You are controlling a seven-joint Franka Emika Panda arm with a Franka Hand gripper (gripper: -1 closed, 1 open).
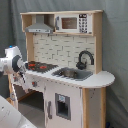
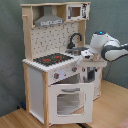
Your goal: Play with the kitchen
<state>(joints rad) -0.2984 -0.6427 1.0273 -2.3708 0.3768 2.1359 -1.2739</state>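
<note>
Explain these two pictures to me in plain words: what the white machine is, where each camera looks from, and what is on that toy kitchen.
Both pictures show one moment from two cameras standing off the machine. The tall white and light-wood toy kitchen fills both exterior views. The white jointed machine is a robot arm. It reaches in from the first exterior view's left and from the second exterior view's right, so the cameras face the kitchen from different sides. On the worktop are a black hob with red rings, a steel sink and a curved black faucet. Above hang a grey hood and a toy microwave. The windowed oven door is below. The arm's claw is open, and it holds nothing.
</note>
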